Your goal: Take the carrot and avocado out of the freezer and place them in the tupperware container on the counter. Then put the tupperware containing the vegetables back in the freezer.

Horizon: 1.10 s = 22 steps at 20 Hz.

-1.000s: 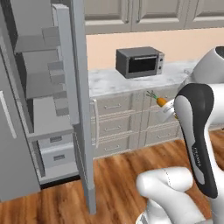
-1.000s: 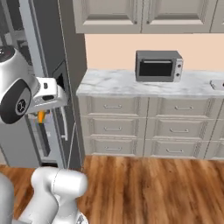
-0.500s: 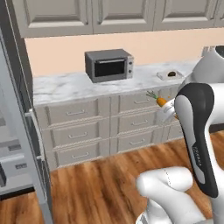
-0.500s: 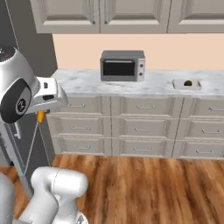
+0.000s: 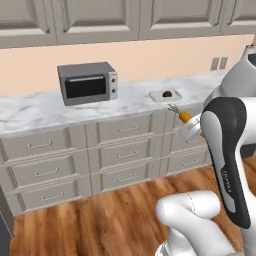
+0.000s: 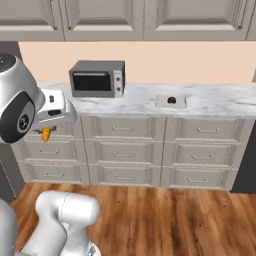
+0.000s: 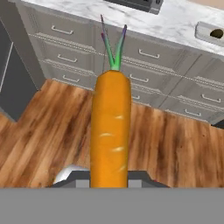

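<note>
Carrying bright-orange tapered carrot [image 7: 111, 131] — hand [image 6: 46, 131] pinched behind thick end, green top forward. Looks stiff, light, smooth — may slip. Pale square plastic tupperware container [image 5: 165, 95] near marble table's [image 5: 40, 109] front edge, dark avocado [image 5: 167, 93] inside.

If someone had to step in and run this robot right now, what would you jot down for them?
Gripper: shut on the carrot, carried in the air in front of the drawers.
Tupperware: on the counter, right of the microwave, with the avocado already in it.
Done: avocado is in the tupperware; carrot is in hand.
Left: drop the carrot in the tupperware, then put the tupperware in the freezer.
</note>
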Tool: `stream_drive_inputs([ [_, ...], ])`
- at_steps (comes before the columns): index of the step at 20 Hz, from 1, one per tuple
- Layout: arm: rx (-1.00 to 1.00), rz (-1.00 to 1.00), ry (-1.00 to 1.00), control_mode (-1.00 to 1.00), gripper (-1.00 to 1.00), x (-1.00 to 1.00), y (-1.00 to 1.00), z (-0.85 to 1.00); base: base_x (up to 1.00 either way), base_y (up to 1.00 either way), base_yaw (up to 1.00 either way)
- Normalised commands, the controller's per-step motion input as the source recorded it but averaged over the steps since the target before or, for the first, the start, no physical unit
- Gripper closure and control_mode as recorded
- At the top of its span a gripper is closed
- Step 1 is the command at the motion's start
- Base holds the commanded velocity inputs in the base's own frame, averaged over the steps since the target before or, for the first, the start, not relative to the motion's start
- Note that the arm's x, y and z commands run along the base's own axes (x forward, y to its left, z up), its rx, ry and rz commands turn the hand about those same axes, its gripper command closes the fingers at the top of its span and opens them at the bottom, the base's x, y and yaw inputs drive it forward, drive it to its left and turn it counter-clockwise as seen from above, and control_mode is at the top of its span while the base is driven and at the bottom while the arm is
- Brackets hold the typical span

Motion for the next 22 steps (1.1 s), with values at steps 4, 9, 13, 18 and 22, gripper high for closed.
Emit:
stream_drive_inputs([
  [4,0.00,0.00,0.00,1.00,1.00,0.00,0.00,0.00,1.00,-1.00,0.00],
  [9,0.00,0.00,0.00,1.00,1.00,0.00,0.00,0.00,1.00,-1.00,0.00],
  [13,0.00,0.00,0.00,1.00,1.00,0.00,0.00,0.00,1.00,-0.88,0.01],
  [18,0.00,0.00,0.00,1.00,1.00,0.00,0.00,0.00,0.95,-0.31,0.04],
  [22,0.00,0.00,0.00,1.00,1.00,0.00,0.00,0.00,0.72,0.20,0.14],
])
